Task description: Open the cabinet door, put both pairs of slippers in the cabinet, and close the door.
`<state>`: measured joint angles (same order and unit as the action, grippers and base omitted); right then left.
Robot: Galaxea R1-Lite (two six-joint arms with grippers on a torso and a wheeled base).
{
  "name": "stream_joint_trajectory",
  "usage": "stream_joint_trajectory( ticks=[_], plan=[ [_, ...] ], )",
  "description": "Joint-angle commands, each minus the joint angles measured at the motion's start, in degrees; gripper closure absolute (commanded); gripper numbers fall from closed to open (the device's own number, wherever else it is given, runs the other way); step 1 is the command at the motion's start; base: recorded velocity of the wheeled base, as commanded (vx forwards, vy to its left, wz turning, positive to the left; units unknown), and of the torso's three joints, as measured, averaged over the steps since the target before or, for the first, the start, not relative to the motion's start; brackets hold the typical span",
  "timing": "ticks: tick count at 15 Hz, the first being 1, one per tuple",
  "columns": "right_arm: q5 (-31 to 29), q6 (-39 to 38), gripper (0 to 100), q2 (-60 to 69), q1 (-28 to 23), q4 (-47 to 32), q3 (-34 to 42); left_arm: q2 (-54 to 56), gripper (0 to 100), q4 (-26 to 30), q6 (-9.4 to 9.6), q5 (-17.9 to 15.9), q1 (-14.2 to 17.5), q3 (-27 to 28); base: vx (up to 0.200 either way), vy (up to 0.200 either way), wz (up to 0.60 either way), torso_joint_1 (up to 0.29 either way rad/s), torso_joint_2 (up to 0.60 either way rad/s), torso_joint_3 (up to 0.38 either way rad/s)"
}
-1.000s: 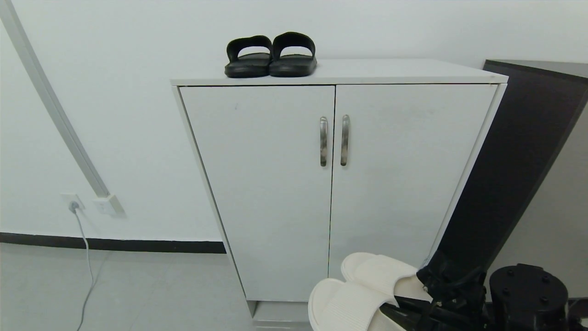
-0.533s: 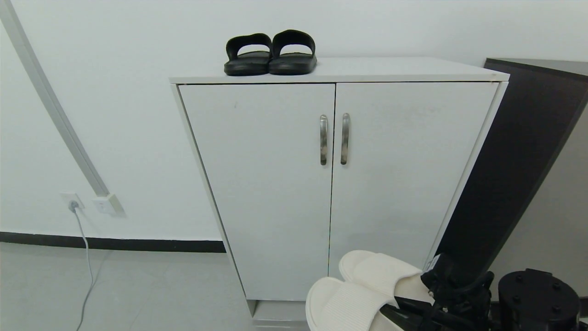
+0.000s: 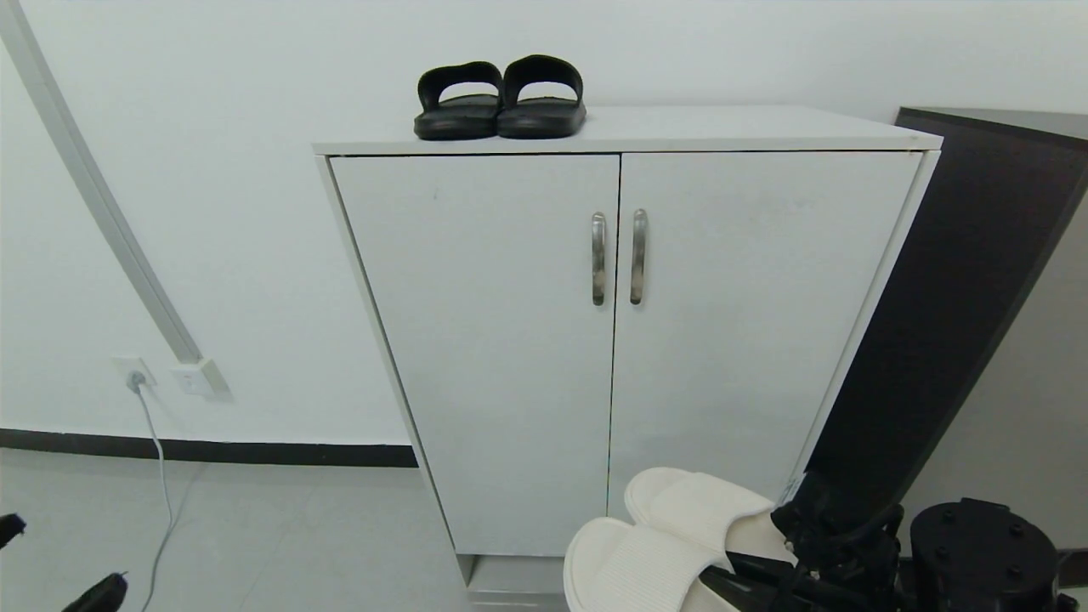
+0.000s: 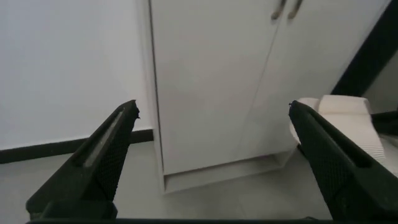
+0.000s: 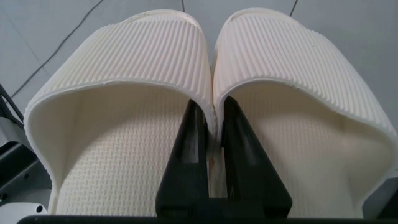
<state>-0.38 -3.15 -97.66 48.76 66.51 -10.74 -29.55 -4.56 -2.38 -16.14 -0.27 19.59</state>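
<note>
**While both doors are shut, one pair is clamped and one rests on top**

*Head view.* Because the two doors of the white cabinet (image 3: 510, 382) are closed, with their metal handles (image 3: 598, 259) side by side at the centre, we cannot see its inside. The black slippers (image 3: 500, 100) stand side by side on its top, toward the left. The white slippers (image 3: 671, 535) sit low before the right door, with their heels covered by the right arm and one cut off by the frame edge. The left gripper (image 3: 53, 559) is cut off at the lower left corner, near a wall cable (image 3: 161, 484). A dark cabinet (image 3: 960, 297) adjoins on the right.

*Left wrist view.* We see the left gripper's fingers (image 4: 106, 162) spread wide, holding nothing.

*Right wrist view.* The right gripper (image 5: 209, 124) is pinched narrow on the slippers' touching inner walls, one finger inside each, with its tips under the ribbed straps.
</note>
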Motion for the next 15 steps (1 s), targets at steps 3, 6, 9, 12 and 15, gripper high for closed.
stream_joint_trajectory(
  ticks=[3,6,9,12,15],
  plan=[
    [-0.3,0.0,100,-0.6,0.5,0.0,-1.1,-18.9,0,-5.1,-0.17,-4.5,-5.6,10.1,0.0,0.0,0.0,0.0,0.0,0.0],
    [-0.4,0.0,100,-1.5,0.4,0.7,-1.2,-26.8,0,-8.2,-0.52,-4.3,-10.7,15.5,0.0,0.0,0.0,0.0,0.0,0.0],
    [-0.3,-0.5,100,-2.6,0.2,1.9,-1.0,-35.3,0,-13.9,-0.79,-3.8,-15.0,18.6,0.0,0.0,0.0,0.0,0.0,0.0],
    [-0.3,-0.5,100,-4.2,0.3,1.9,-1.3,-42.9,0,-22.2,-1.93,-3.0,-19.8,19.7,0.0,0.0,0.0,0.0,0.0,0.0],
    [-0.2,-0.7,100,-4.6,0.3,1.9,-1.7,-50.0,0,-25.9,-3.86,-3.0,-25.3,22.1,0.0,0.0,0.0,0.0,0.0,0.0]
  ],
)
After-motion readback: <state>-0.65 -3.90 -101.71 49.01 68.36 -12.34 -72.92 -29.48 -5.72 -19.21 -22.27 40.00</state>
